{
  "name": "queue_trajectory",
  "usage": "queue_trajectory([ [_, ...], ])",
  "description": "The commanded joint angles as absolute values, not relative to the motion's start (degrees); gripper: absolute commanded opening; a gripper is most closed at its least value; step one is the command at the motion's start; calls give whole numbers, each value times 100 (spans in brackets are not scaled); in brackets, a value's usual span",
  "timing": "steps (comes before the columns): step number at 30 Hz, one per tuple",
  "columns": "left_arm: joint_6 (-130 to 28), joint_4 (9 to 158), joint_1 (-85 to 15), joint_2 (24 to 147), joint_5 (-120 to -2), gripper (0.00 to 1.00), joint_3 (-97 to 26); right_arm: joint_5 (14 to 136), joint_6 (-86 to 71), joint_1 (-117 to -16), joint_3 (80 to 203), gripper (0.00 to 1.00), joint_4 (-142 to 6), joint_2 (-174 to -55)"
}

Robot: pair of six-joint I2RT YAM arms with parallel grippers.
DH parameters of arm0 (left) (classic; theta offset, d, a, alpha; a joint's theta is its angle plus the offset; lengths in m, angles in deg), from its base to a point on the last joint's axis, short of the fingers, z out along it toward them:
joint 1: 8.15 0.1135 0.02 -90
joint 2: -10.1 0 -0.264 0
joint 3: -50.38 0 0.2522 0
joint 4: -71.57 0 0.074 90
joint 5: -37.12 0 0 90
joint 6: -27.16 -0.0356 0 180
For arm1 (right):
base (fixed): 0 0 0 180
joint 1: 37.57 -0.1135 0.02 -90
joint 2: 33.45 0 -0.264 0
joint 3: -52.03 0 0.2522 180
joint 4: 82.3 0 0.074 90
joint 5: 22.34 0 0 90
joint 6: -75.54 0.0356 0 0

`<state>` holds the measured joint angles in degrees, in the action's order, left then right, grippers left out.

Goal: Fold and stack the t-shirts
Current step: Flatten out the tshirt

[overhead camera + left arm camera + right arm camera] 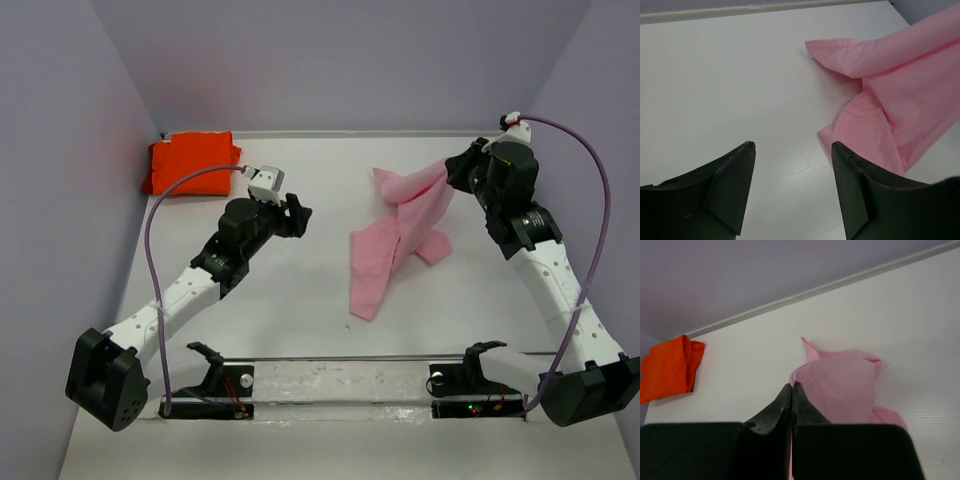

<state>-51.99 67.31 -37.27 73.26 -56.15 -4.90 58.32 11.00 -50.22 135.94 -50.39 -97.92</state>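
Observation:
The light pink t-shirt (395, 235) lies crumpled right of the table's middle, one end lifted up to the right. My right gripper (450, 170) is shut on that lifted end; its wrist view shows the jaws pressed together (792, 386) with pink cloth (840, 385) hanging below. My left gripper (297, 212) is open and empty, hovering over bare table left of the pink shirt; in its wrist view (792, 145) the pink cloth (890, 90) lies just ahead to the right. The bright orange t-shirt (192, 161) sits folded in the far left corner and also shows in the right wrist view (667, 367).
Lilac walls close in the white table (300, 300) on the left, back and right. Two black arm bases sit at the near edge with a pale rail between them.

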Motion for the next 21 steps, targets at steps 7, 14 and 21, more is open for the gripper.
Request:
queue_trajectory([
  [7,-3533,6793,-5789,7672,-5016,73,-601,5957,945,-4979,13760,0,-4674,-9638],
  [14,-3850,8278,-7783,9069,-3636,79,-1489,5975,1006,-4979,13690,0,-4692,-9778],
  [21,-3744,8743,-8320,9763,-2900,79,-1322,6010,1006,-4979,13646,0,-4709,-9735],
])
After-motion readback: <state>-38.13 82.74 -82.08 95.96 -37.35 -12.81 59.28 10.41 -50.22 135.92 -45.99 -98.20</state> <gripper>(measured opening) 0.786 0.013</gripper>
